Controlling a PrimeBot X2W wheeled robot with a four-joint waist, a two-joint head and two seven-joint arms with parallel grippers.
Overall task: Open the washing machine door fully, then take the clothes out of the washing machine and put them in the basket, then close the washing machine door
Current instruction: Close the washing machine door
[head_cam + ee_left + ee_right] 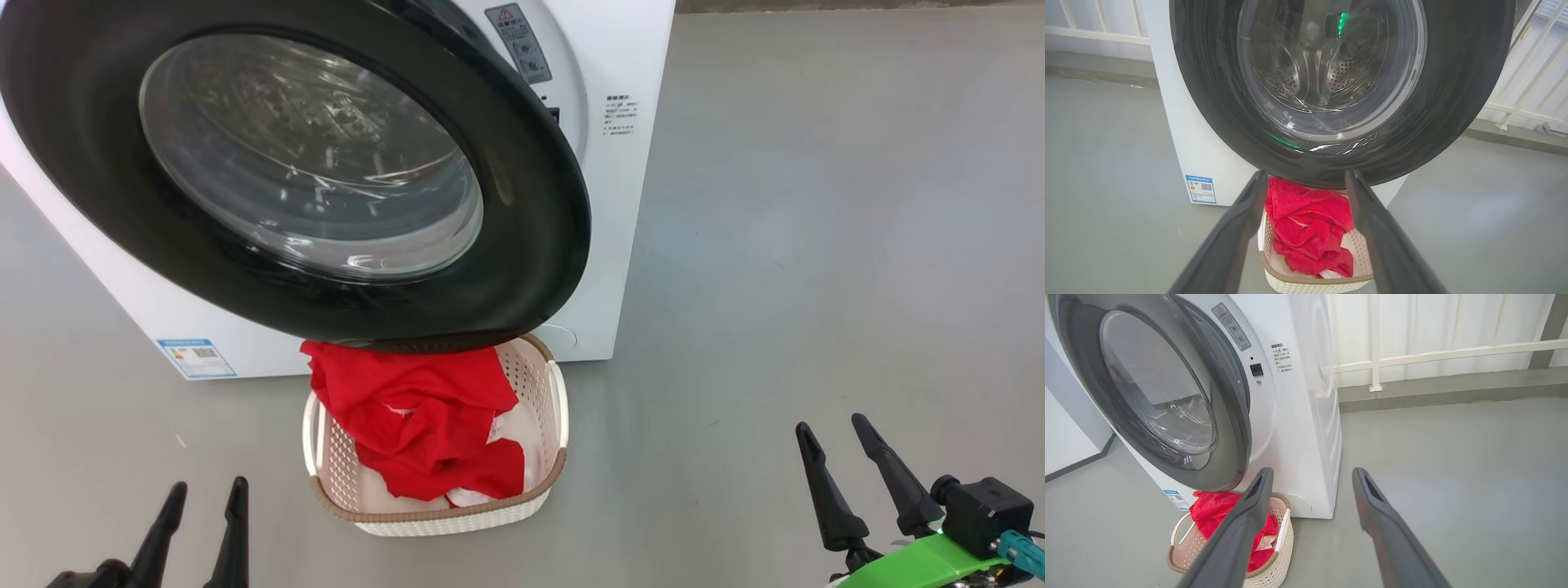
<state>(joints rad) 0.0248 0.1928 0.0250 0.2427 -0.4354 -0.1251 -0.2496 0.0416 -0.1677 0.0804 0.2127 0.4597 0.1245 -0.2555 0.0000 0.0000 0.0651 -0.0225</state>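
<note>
The washing machine (620, 204) is a white box with the washing machine door (539, 245), black-rimmed with a domed glass window, across its front. In the right wrist view the door (1237, 416) stands ajar, its right edge off the machine (1306, 437). Under the door sits the basket (457, 510) with the red clothes (424, 416) heaped in it. My left gripper (208, 487) is open at the lower left, short of the basket. My right gripper (833, 425) is open at the lower right, over bare floor. Through the left wrist view's open gripper (1306, 173) I see the clothes (1306, 228).
Grey floor (816, 245) spreads wide to the right of the machine. A white railing (1433, 355) and a low kerb run behind it. A small blue label (196, 358) sits low on the machine's front, left of the basket.
</note>
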